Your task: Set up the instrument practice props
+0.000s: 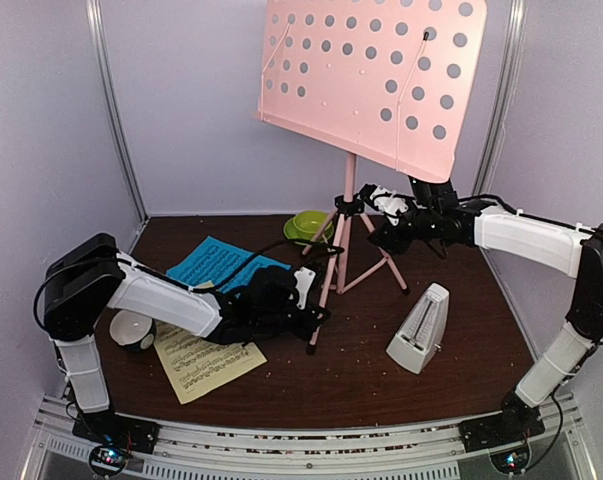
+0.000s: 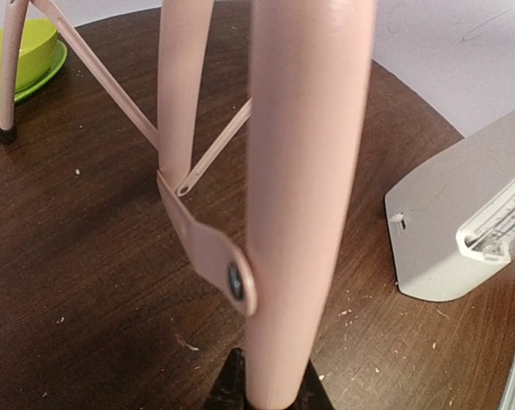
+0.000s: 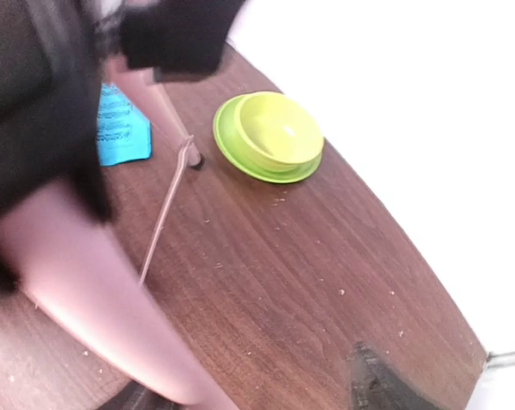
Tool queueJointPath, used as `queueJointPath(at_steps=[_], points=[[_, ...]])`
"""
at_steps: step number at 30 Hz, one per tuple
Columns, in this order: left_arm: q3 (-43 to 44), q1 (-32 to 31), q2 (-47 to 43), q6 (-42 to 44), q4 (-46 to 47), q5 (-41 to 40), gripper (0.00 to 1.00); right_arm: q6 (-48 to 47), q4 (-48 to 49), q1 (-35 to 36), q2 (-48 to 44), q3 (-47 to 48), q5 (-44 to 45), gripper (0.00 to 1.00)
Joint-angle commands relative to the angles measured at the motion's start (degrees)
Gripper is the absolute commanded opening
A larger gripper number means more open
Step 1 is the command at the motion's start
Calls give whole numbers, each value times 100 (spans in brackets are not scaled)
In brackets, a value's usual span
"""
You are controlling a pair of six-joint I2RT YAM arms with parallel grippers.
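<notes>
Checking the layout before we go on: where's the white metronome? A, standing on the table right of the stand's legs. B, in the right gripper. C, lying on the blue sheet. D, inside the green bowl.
A: the white metronome stands upright on the table, to the right of the legs of the pink music stand.

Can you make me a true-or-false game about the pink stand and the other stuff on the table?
1. The pink music stand is standing upright. True.
2. The blue page is up on the stand. False: it lies flat on the table, next to the yellow page.
3. The metronome stands on the table. True.
4. The green bowl is upside down. False: its opening faces up.
5. The left gripper has its jaws on either side of a stand leg. True.
</notes>
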Motion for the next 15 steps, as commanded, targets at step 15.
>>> queueJointPath(at_steps=[15], points=[[1004, -261, 1125, -974, -688, -336, 13, 2001, 530, 15, -1746, -1476, 1066, 92]])
